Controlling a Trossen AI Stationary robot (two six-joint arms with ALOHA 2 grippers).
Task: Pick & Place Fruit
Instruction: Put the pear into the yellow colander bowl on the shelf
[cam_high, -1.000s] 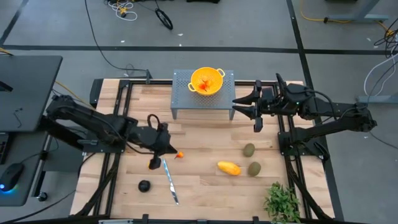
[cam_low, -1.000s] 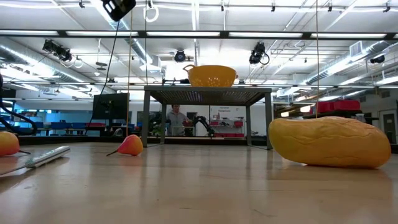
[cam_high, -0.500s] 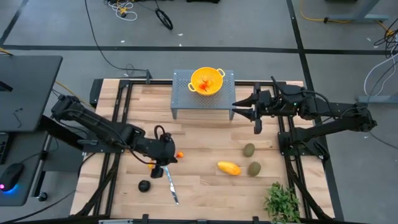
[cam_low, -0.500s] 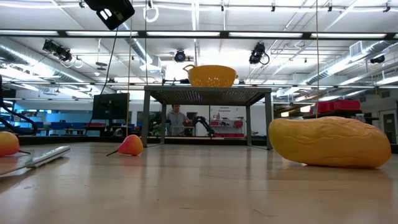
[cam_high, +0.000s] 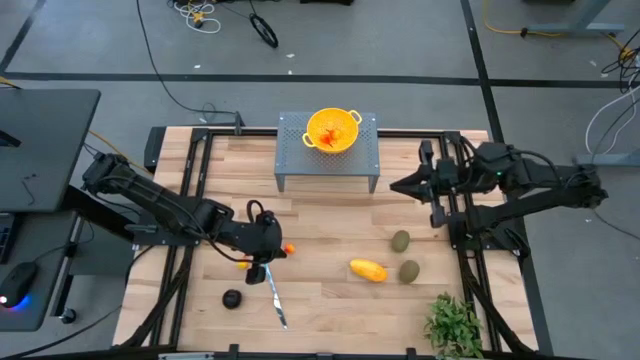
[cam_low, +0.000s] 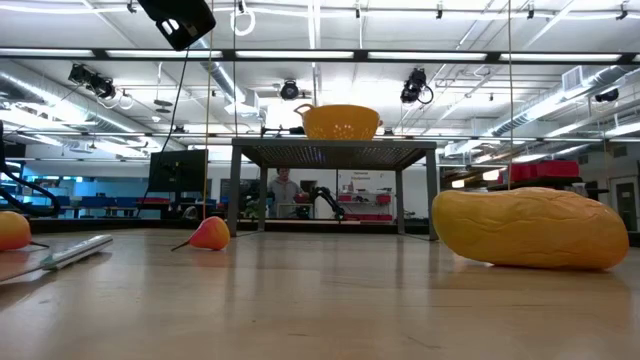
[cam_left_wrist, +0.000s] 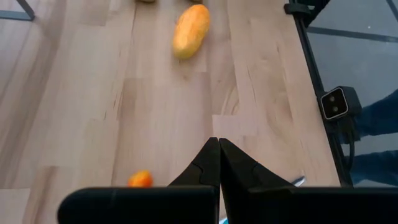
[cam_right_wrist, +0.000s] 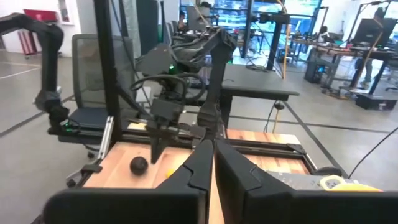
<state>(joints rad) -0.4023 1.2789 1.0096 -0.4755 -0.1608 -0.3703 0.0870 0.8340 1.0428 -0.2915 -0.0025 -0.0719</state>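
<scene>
I have the left gripper (cam_high: 266, 262) closed, empty, with a small orange-red fruit (cam_high: 290, 248) just beside its fingers (cam_left_wrist: 211, 163), seemingly not touching. The right gripper (cam_high: 397, 186) is closed too.

Low view: orange-red fruit (cam_low: 12, 230) cut by the picture's edge, knife (cam_low: 72, 251) only partly in frame. High view: plant (cam_high: 455, 326) clipped at the bottom; colander (cam_high: 333, 130) contents too small to tell apart. Left wrist view: small orange fruit (cam_left_wrist: 141, 179) partly hidden behind the gripper body.
</scene>
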